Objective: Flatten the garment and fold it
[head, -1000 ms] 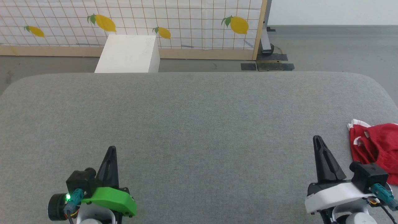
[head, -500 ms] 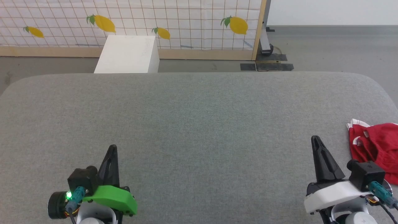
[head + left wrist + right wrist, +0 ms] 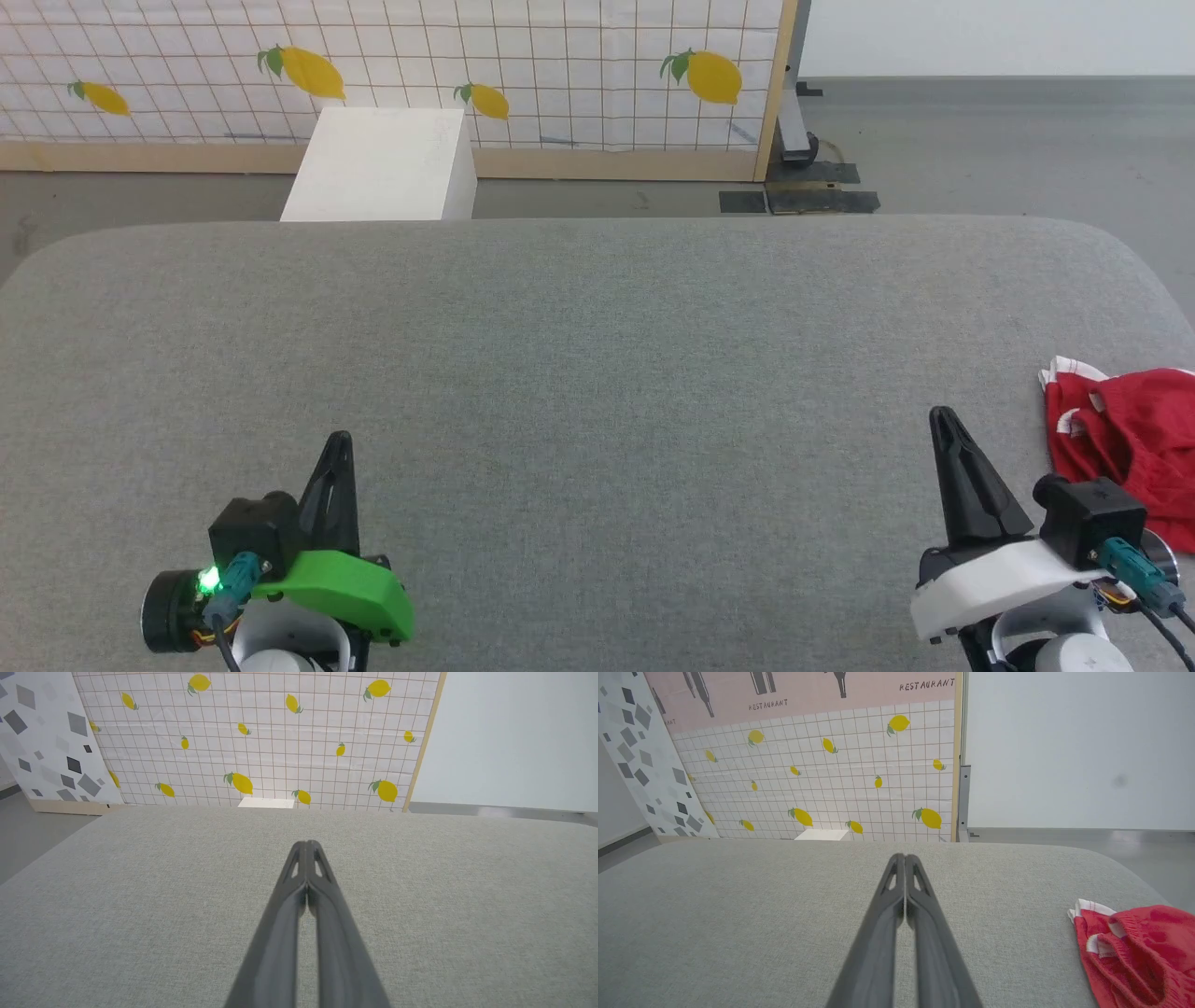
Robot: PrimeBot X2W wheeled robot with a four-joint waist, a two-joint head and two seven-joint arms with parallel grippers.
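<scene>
Two RESTAURANT prints [image 3: 927,684], one red garment [image 3: 1143,947]

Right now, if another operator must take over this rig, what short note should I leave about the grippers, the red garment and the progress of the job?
Left gripper: shut, holding nothing, above the near left of the grey padded surface.
Right gripper: shut, holding nothing, at the near right, beside the garment but apart from it.
Garment: a crumpled heap at the surface's right edge, white trim showing, partly cut off by the head view's border.
Done: nothing yet; it is neither flattened nor folded.
Left: grasp it, probably bring it toward the middle, spread it flat, then fold.
</scene>
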